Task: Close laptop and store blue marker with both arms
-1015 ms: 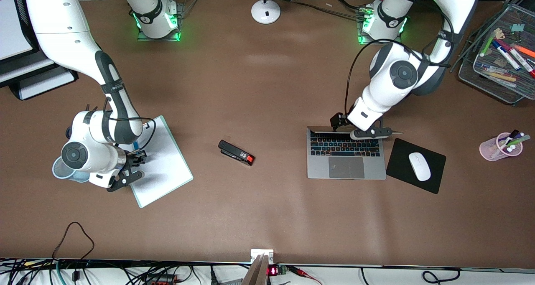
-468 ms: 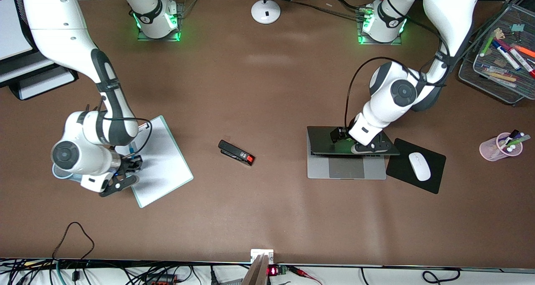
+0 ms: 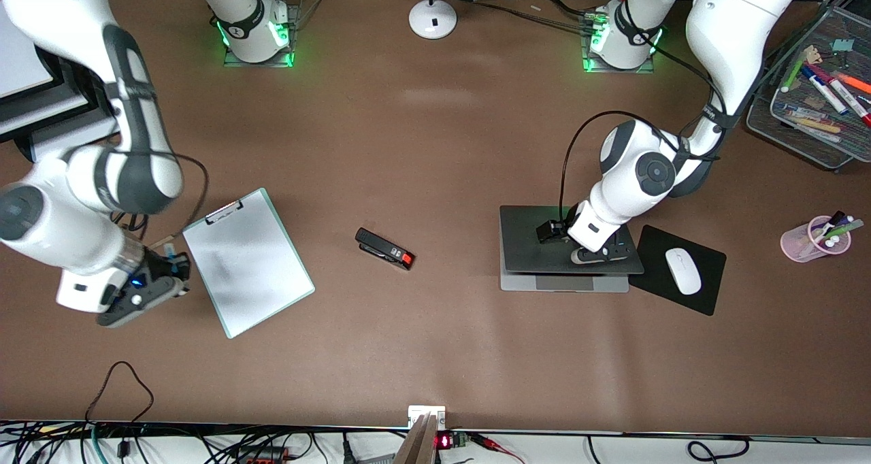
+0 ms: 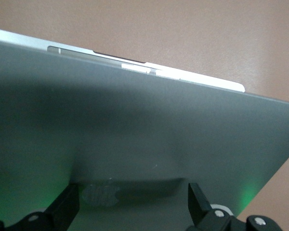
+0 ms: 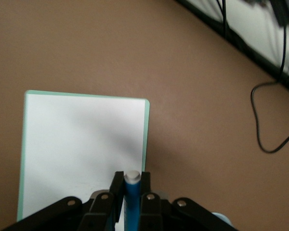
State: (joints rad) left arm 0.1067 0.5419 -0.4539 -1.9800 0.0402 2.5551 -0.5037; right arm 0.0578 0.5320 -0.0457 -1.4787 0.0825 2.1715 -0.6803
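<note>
Laptop [image 3: 568,250] sits toward the left arm's end of the desk, about midway between the arms' edge and the camera's edge. Lid is tilted low over the base, not flat; a strip of base and trackpad shows under its camera-side edge. Left gripper [image 3: 590,250] rests on the lid, fingers spread apart with nothing between them.

Blue marker [image 5: 131,202] is clamped in the right gripper [image 3: 153,284], up in the air over bare desk toward the right arm's end, just off the clipboard [image 3: 248,260].

View differences: left wrist view shows the lid's grey surface, a faint logo [image 4: 102,195] between the open fingers and the strip of base and trackpad beyond the lid's free edge; front view shows the strip but not the logo. Right wrist view shows the marker's white end standing up between the closed fingers [image 5: 145,192], with the clipboard's mint edge below it; front view shows only a hint of blue at the gripper.

Counts: one laptop, one clipboard, one stapler [image 3: 384,248], one mouse [image 3: 682,271] on one black pad [image 3: 653,246], one pink cup [image 3: 811,240] of markers, one mesh tray [image 3: 796,120] of pens at the desk corner by the left arm's base.

No readable writing.
</note>
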